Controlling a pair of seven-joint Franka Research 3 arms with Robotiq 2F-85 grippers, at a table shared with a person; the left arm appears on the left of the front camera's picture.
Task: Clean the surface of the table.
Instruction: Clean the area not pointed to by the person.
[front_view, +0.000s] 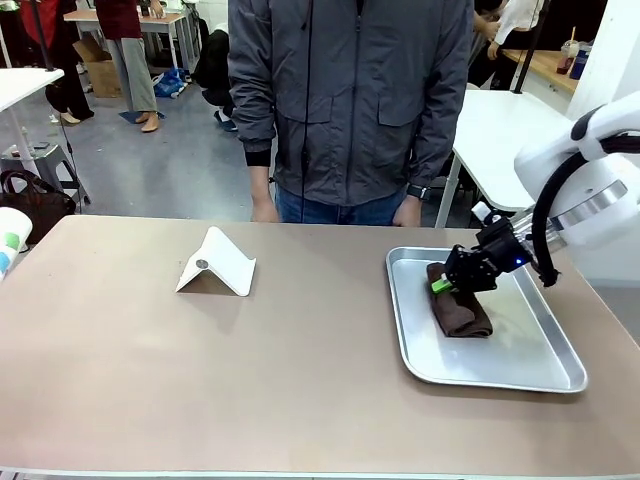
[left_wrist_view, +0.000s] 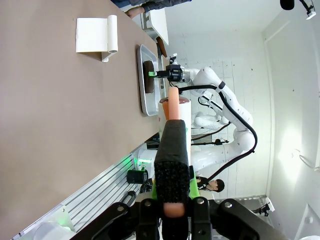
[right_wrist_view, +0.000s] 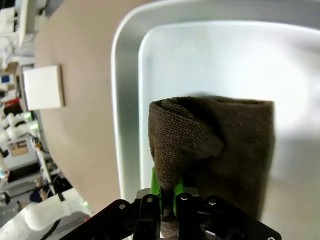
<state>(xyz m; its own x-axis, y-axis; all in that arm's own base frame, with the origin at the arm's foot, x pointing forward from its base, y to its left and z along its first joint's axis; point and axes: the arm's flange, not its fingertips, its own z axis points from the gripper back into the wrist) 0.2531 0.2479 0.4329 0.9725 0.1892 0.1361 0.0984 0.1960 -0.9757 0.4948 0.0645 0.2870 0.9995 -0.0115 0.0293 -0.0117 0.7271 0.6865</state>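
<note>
The table (front_view: 200, 380), tan-brown with a thin pale edge, was seen stretched across the whole foreground of the front view, between the camera and a person (front_view: 350, 100) in a grey jacket, who was placed at its far edge with both hands hung near the tabletop. The white right arm (front_view: 590, 180) was brought in from the right side and angled down over the table's right half. There a silver metal tray (front_view: 480, 378) was laid flat on the tabletop, and a folded brown cloth (front_view: 465, 318) was laid inside it, toward the tray's left and far part. A white folded stand (front_view: 215, 265) was set on the table's left half, well apart from the tray. The right gripper (front_view: 440, 285) was lowered onto the cloth's far-left end; in the right wrist view its fingers were shown pinched on a raised fold of the cloth (right_wrist_view: 210, 145), with a green pad (right_wrist_view: 159, 186) pressed against the fabric. The left gripper (left_wrist_view: 173, 107) was held above the tabletop, off the table's left side, and its fingers were shown pressed together.
</note>
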